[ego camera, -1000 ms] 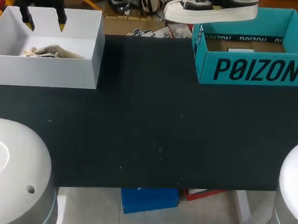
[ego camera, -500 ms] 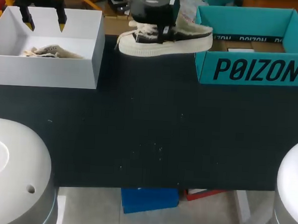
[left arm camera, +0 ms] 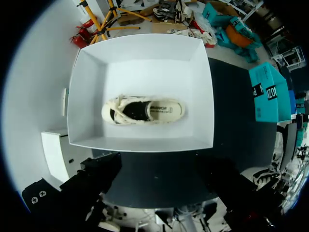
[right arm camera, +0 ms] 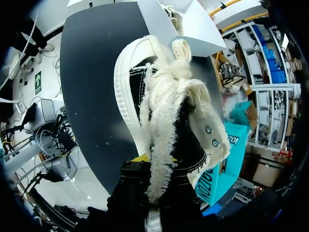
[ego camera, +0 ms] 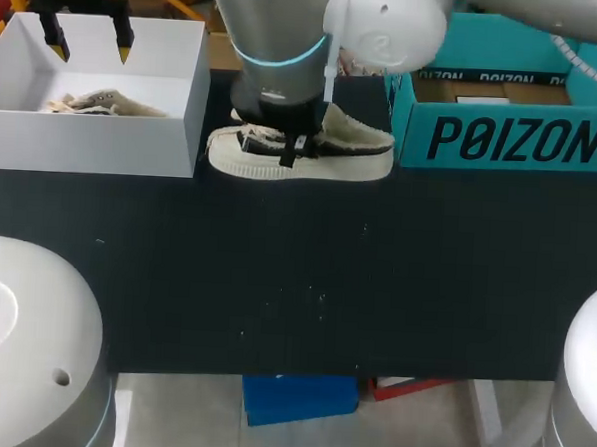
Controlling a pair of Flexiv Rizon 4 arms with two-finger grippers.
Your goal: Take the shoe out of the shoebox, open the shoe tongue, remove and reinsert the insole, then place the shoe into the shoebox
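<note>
Dark surface [ego camera: 306,274] carries a white box [ego camera: 92,143] at far left w/ a second shoe [left arm camera: 142,110] lying inside, and an open teal shoebox [ego camera: 503,139] at far right. The shoe [ego camera: 332,155] (cream sole, black upper, frayed cream trim) hangs in the air betw. the two boxes, toe twd the white box, heel just beside the shoebox, w/ the right pincer [ego camera: 288,143] clamped across its middle from above. The left pincer [ego camera: 88,34] hangs over the white box, fingers spread wide and holding nothing. The right arm [ego camera: 288,43] covers part of the shoe's opening in the head view, so tongue & insole can't be made out.
</note>
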